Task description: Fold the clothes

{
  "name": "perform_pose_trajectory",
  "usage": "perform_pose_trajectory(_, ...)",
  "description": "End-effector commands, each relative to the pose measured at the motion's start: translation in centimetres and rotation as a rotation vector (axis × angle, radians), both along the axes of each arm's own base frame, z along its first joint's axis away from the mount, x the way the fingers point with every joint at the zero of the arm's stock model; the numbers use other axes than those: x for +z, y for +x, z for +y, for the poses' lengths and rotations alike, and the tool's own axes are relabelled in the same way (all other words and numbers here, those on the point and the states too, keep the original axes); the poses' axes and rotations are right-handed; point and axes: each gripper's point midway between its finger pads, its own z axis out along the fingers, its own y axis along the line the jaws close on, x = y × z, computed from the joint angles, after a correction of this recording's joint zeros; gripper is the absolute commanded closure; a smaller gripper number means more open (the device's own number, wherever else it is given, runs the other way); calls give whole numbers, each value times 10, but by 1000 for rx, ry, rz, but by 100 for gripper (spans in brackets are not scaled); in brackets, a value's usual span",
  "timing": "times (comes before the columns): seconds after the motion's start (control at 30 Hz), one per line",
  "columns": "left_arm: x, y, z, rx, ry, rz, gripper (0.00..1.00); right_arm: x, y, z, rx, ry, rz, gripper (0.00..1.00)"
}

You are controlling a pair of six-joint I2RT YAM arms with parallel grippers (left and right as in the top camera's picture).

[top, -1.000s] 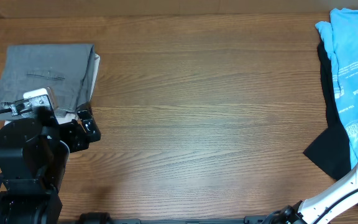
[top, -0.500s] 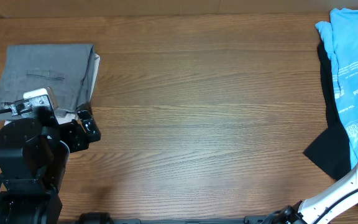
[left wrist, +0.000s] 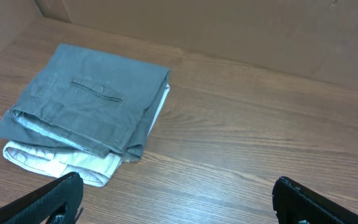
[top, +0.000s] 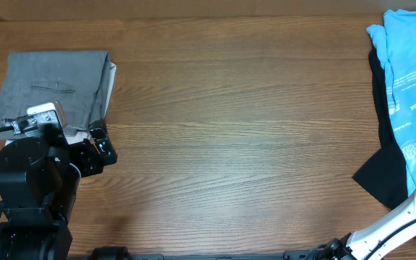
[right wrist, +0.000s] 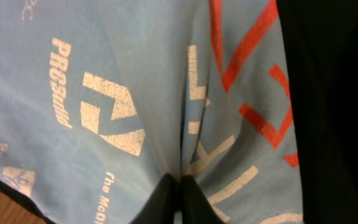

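Note:
The clothes, a light blue T-shirt with white print, lie crumpled at the table's far right edge. In the right wrist view the T-shirt fills the frame, showing white logos and red lettering. My right gripper is shut on a raised fold of this blue cloth, its two black fingertips pressed together. In the overhead view only the right arm shows, not its jaws. My left gripper stands open over bare wood at the near left, far from the T-shirt, with nothing between its fingers.
A black garment lies under and beside the T-shirt. Folded grey trousers sit on a folded white garment at the far left, just beyond the left gripper. Bare wooden tabletop spans the middle.
The blue cloth and its white print at the right edge have hardly changed. The left arm has not moved.

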Motion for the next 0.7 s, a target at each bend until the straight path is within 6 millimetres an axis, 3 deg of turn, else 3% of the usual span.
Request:
perform_pose_trajectory(0.0,1,0,4,22,3,-6,0,1,-1,-4,-31,-1,-6,96)
perform_pose_trajectory(0.13,1,0,4,22,3,-6,0,21,15,5,-52,51,-88,96)
perform_pose_trajectory(0.27,1,0,4,22,3,-6,0,85,39,18,3,8,-187,96)
perform_pose_trajectory(0.33,1,0,4,22,3,-6,0,126,52,37,52,5,-255,96)
perform_pose_trajectory(0.43,1,0,4,22,3,-6,0,182,68,84,151,28,-348,96)
perform_pose_trajectory(0.5,1,0,4,22,3,-6,0,205,74,119,218,47,-375,96)
perform_pose_trajectory(0.57,1,0,4,22,3,-6,0,217,79,157,292,73,-381,96)
perform_pose_trajectory(0.67,1,0,4,22,3,-6,0,216,87,223,423,133,-344,96)
